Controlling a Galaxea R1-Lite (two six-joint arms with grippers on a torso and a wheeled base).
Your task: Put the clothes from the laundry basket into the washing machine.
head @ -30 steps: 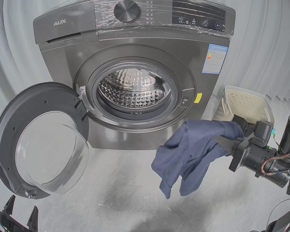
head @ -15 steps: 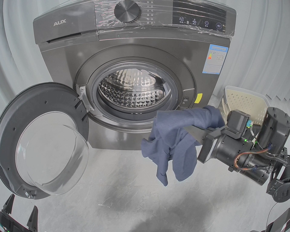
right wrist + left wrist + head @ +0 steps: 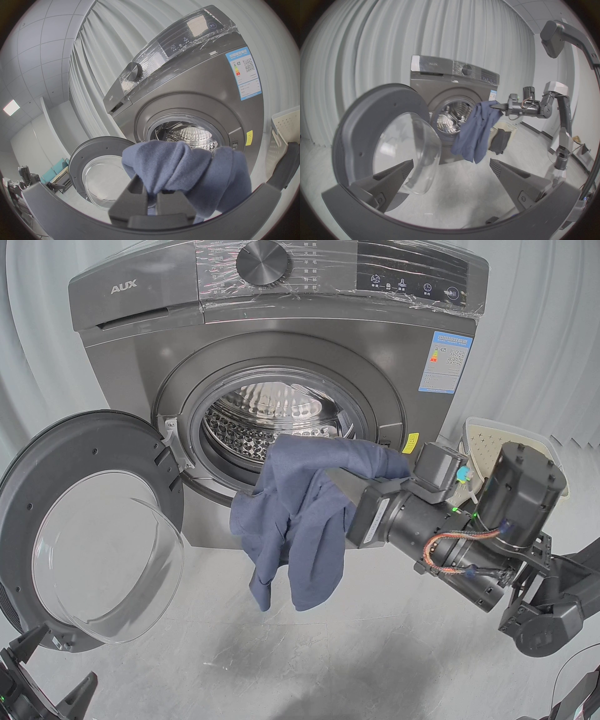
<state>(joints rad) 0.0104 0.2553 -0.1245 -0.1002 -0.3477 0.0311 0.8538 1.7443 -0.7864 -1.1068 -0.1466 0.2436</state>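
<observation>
The fingers of your right gripper (image 3: 156,192) pinch the blue garment (image 3: 294,515) before the open drum (image 3: 275,421), not yet inside; your left gripper (image 3: 450,160) gapes empty

You see the slate-blue knit garment (image 3: 294,515) pinched at a bunched fold in the right gripper (image 3: 152,195). It hangs limp before the drum opening of the grey front-loading washing machine (image 3: 281,334), whose round glass door (image 3: 81,521) stands wide open. The cream perforated plastic laundry basket (image 3: 494,437) sits just right of the machine (a dark cloth (image 3: 500,142) hangs over its rim).
</observation>
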